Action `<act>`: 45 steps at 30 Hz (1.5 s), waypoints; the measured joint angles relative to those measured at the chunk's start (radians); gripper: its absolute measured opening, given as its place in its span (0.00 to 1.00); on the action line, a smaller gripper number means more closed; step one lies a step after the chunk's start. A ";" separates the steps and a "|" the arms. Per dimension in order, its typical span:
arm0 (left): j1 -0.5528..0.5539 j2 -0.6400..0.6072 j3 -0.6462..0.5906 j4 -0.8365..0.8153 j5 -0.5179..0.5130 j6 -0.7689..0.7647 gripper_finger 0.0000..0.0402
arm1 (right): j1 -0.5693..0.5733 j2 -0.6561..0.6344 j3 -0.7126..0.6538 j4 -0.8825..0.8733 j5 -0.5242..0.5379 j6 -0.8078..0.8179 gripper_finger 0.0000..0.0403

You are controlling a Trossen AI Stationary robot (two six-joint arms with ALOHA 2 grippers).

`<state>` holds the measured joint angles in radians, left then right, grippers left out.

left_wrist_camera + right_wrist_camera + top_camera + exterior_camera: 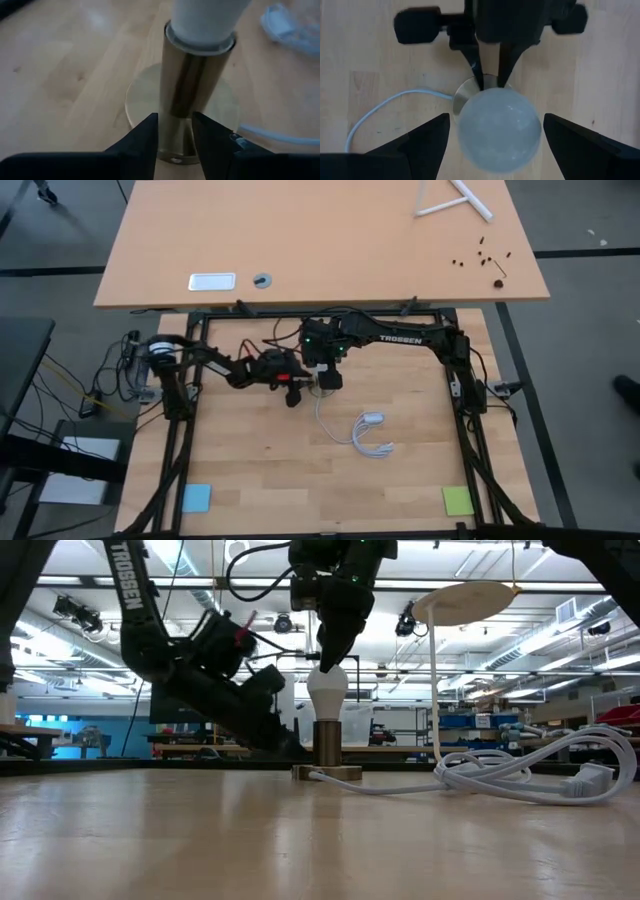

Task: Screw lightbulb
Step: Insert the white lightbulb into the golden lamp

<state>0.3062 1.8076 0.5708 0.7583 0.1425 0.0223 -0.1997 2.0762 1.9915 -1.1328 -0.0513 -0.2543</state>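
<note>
Lightbulb sits between open right pincer fingers.

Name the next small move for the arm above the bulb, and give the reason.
Probably close the right gripper on the lightbulb: its fingers stand open on either side without touching, the bulb already sits in the socket, and the left gripper is moving in to clamp the socket's stem to steady it.

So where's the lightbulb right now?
The lightbulb stands upright in the brass socket at mid-table, directly below the right gripper, left of the coiled white cord.
</note>
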 joint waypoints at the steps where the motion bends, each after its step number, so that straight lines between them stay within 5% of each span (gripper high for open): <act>1: 0.000 0.007 0.006 -0.012 -0.002 0.000 0.32 | 0.000 0.000 0.000 0.001 0.000 0.000 0.82; 19: -0.001 0.017 0.018 -0.042 -0.029 0.008 0.31 | 0.000 0.000 0.000 -0.007 0.001 0.014 0.75; 31: 0.000 0.017 0.017 -0.046 -0.036 0.026 0.02 | 0.001 0.000 0.000 -0.007 0.000 0.019 0.70; 45: -0.001 0.017 0.017 -0.056 -0.043 0.026 0.01 | 0.000 0.000 0.000 -0.009 0.009 0.156 0.69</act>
<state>0.3054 1.8244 0.5880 0.7026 0.0996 0.0479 -0.1997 2.0762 1.9915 -1.1416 -0.0422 -0.0978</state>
